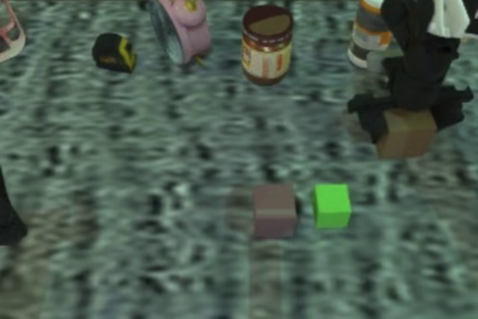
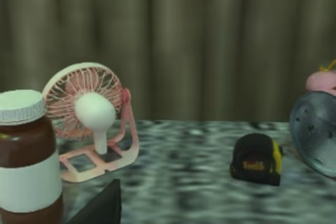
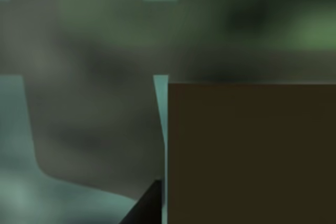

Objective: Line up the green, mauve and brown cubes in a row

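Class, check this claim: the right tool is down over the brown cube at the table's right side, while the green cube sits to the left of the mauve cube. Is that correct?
Not quite. In the top view the green cube sits to the right of the mauve cube, not the left. The rest stands: the right tool is down over the brown cube at the table's right side.

The right arm [image 1: 429, 42] is matte black with a white segment near the top; the left arm [image 1: 9, 218] is also black.
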### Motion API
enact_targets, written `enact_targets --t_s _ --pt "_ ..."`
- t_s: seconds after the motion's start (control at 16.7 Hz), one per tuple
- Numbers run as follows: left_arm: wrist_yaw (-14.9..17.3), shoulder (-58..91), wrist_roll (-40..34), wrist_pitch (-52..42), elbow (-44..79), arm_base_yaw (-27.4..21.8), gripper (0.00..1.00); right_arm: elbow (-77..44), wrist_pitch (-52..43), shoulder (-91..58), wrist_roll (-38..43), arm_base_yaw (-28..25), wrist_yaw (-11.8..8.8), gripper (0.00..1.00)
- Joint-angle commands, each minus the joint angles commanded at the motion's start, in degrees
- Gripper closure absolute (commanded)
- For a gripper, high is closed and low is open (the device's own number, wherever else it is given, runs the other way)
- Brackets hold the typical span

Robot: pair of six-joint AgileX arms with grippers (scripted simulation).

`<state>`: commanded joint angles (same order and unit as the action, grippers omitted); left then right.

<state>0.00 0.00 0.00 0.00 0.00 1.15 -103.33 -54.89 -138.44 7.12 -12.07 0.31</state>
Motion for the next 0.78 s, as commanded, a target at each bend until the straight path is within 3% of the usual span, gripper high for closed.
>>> enact_targets --t_s 0.42,0.78 --pt "0.0 0.0 0.0 0.0 0.0 0.0 0.0 0.0 0.0 0.0 0.0 0.0 0.0 0.98" --pt "0.0 0.0 0.0 0.0 0.0 0.0 0.0 0.0 0.0 0.0 0.0 0.0 0.0 1.0"
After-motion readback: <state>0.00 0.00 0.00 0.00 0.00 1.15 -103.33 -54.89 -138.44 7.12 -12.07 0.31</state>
